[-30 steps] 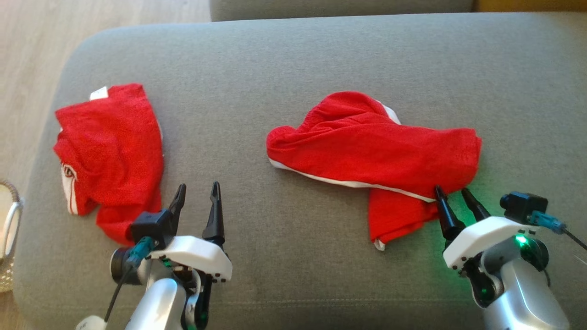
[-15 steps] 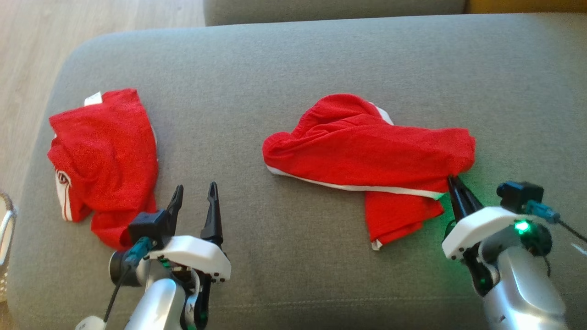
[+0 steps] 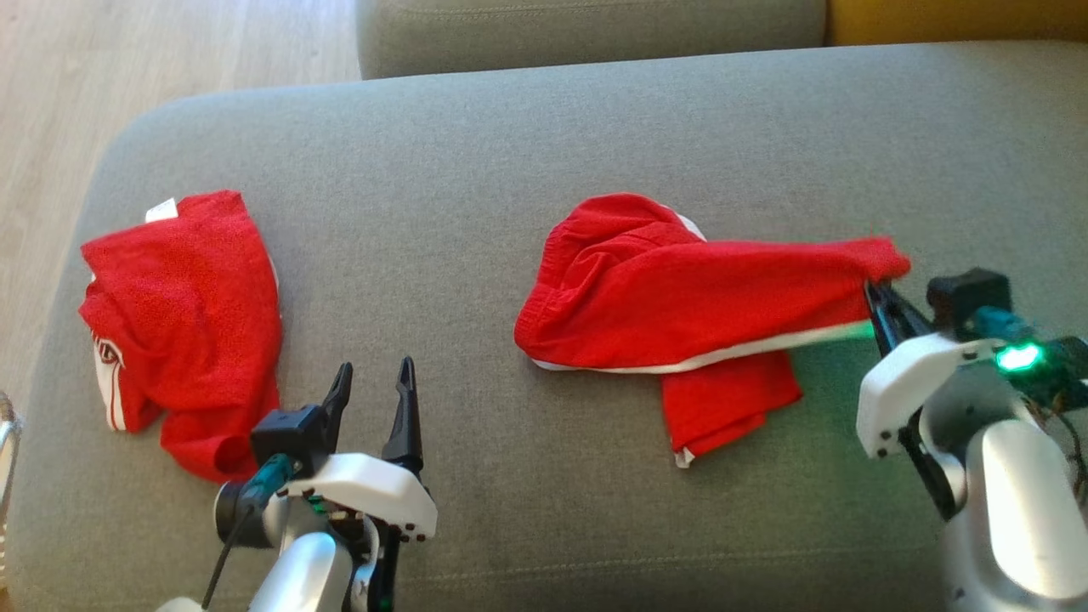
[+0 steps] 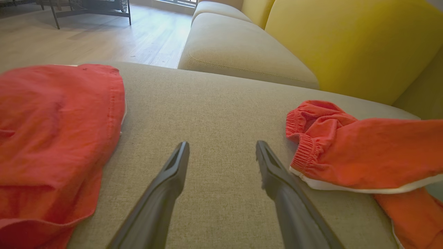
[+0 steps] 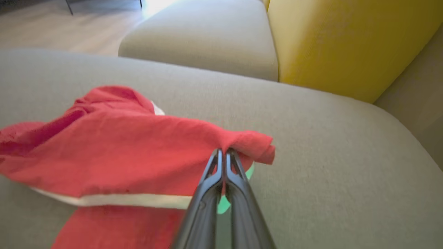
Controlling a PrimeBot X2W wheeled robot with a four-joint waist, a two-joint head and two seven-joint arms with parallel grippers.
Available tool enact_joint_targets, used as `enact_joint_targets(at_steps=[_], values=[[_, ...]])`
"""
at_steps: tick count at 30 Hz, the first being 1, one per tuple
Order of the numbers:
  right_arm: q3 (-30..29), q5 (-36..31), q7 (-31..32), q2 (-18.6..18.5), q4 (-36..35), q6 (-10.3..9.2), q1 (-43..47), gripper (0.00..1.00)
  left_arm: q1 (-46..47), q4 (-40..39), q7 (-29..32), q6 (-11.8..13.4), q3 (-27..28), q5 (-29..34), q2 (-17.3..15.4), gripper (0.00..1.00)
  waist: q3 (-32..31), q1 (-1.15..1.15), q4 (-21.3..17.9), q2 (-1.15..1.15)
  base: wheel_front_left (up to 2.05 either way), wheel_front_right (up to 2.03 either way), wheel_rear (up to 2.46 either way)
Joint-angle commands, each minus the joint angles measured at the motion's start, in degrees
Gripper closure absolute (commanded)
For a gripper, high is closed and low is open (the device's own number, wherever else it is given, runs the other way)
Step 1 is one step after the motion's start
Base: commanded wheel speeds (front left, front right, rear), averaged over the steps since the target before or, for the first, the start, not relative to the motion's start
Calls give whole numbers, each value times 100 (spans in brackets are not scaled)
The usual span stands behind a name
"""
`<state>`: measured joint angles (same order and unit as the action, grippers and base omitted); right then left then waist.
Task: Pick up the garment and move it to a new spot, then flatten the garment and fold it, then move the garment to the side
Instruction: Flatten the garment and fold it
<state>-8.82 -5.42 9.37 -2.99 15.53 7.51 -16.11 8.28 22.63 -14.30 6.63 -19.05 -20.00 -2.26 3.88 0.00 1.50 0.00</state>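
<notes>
Our right gripper has its two fingers pinched together on the right-hand corner of the red shorts. That corner is raised off the grey sofa cushion, while the waistband end and a lower flap lie on the cushion near its middle. Our left gripper hovers with its fingers spread wide and nothing between them, over bare cushion between the shorts and a second red garment at the cushion's left end.
</notes>
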Motion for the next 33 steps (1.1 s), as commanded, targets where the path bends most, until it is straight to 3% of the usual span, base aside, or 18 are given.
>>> enact_joint_targets(at_steps=[1, 6, 16, 17, 18, 26, 33], values=[[160, -207, 269, -51, -300, -2, -98, 100, 189, -150, -70, 0, 139, -35, -62, 0, 56, 0, 61, 0, 0, 0, 0], [75, -561, 956, -170, 67, -2, -273, 100, 287, -87, -70, -32, -5, -27, -62, 0, 218, 0, 262, 0, 0, 0, 0], [-335, -1003, 1191, -373, 1887, -2, -1237, 97, 477, 60, -70, -61, -255, -36, -62, 0, 559, 0, 699, 0, 0, 0, 0], [-395, -1077, 1169, -390, 2048, -2, -1307, 27, 493, 64, -70, -60, -270, -41, -62, 0, 580, 0, 719, 0, 0, 0, 0], [-486, -1137, 1110, -389, 2174, -2, -1375, 0, 505, 68, -70, -56, -280, -46, -62, 0, 592, 0, 731, 0, 0, 0, 0], [-831, -1414, 578, -226, 2690, -2, -1659, 0, 558, 74, -70, -7, -204, -85, -62, 0, 531, 0, 554, 0, 0, 0, 0], [-913, -1149, 162, -108, 2520, -2, -1626, 0, 507, 58, -70, -21, -66, -82, -62, 0, 279, 0, 208, 0, 0, 0, 0]])
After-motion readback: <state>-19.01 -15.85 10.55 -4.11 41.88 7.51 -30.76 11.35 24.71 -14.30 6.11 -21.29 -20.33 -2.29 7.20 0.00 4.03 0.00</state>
